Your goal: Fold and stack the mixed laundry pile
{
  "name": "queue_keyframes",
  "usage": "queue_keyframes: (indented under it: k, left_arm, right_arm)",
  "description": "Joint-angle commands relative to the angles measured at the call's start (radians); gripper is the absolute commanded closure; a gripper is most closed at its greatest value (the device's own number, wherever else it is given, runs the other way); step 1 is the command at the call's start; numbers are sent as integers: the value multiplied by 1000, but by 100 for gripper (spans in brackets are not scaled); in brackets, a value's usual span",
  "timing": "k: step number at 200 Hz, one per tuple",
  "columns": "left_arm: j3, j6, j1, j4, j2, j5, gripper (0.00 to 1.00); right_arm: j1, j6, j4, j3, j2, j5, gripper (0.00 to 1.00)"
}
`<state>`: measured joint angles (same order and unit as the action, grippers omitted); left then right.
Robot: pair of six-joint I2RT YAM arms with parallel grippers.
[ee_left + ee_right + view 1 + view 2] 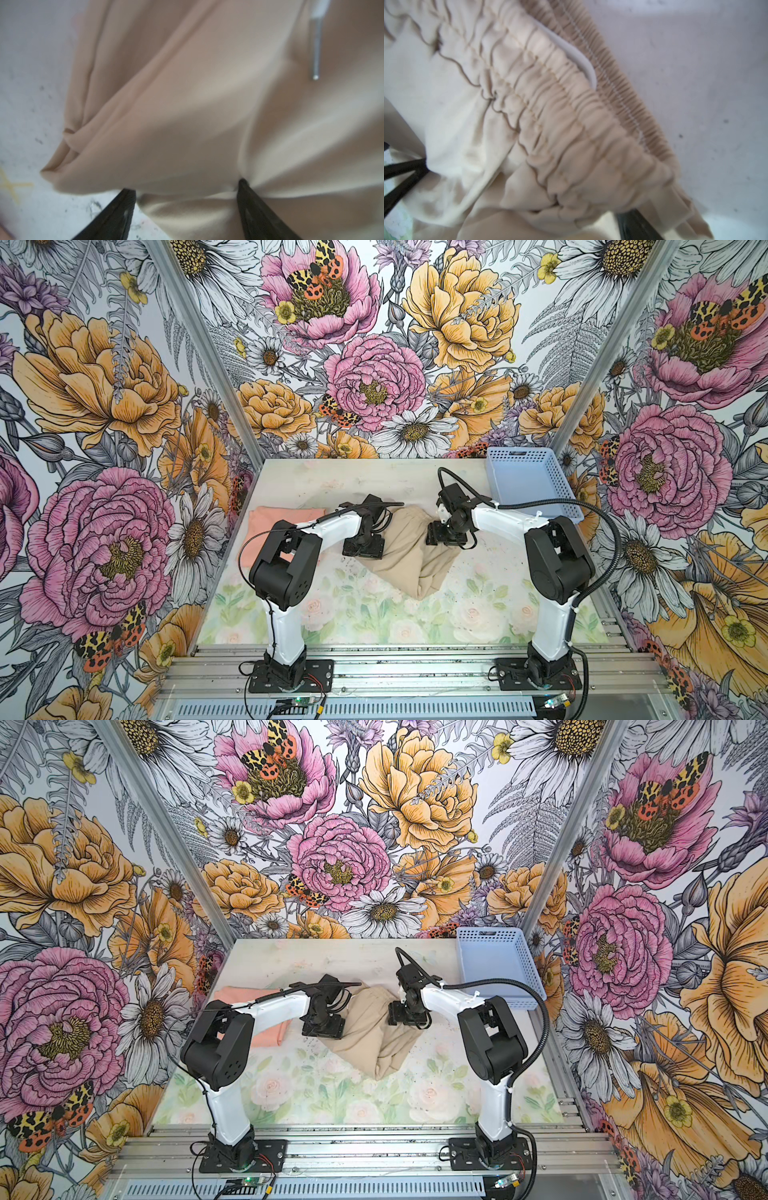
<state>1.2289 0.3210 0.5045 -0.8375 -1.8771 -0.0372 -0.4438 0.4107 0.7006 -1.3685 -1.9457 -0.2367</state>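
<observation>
The beige garment (409,560) lies bunched in the middle of the table in both top views, its upper part gathered between my two grippers. My left gripper (365,546) sits at its left edge. In the left wrist view the fingers (249,199) stand wide apart with fabric lying loose between them, and a white drawstring (316,54) hangs beyond. My right gripper (446,537) is open at the gathered waistband (560,108); one finger (631,224) shows, the other is hidden under cloth. The salmon T-shirt (282,516) lies folded flat at the left, partly behind my left arm.
A light blue perforated basket (532,485) stands at the back right corner, just behind my right arm. The table (332,477) has a pale floral surface, with walls on three sides and the arm bases along the front rail.
</observation>
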Motion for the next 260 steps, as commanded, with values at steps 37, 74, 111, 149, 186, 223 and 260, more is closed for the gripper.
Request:
queue_keyframes:
  k: [37, 74, 111, 149, 186, 223, 260]
  left_arm:
    - [-170, 240, 119, -24, 158, 38, 21]
    - [-129, 265, 121, -27, 271, 37, 17]
    - [-78, 195, 45, -19, 339, 17, 17]
    - [-27, 20, -36, 2, 255, -10, 13]
    - [0, -97, -80, 46, 175, 22, 4]
    - [31, -155, -97, 60, 106, 6, 1]
    - [66, -187, -137, 88, 65, 93, 1]
  right_arm:
    - [3, -169, 179, -219, -43, 10, 30]
    - [-25, -70, 178, -117, 147, -84, 32]
    - [-108, 119, -11, 7, 202, -190, 44]
    - [-140, 134, -55, 79, 115, -72, 50]
    - [-109, 91, -47, 93, 46, -22, 50]
    - [-94, 132, -44, 131, 168, -59, 37]
    - [-61, 212, -46, 238, 318, -54, 23]
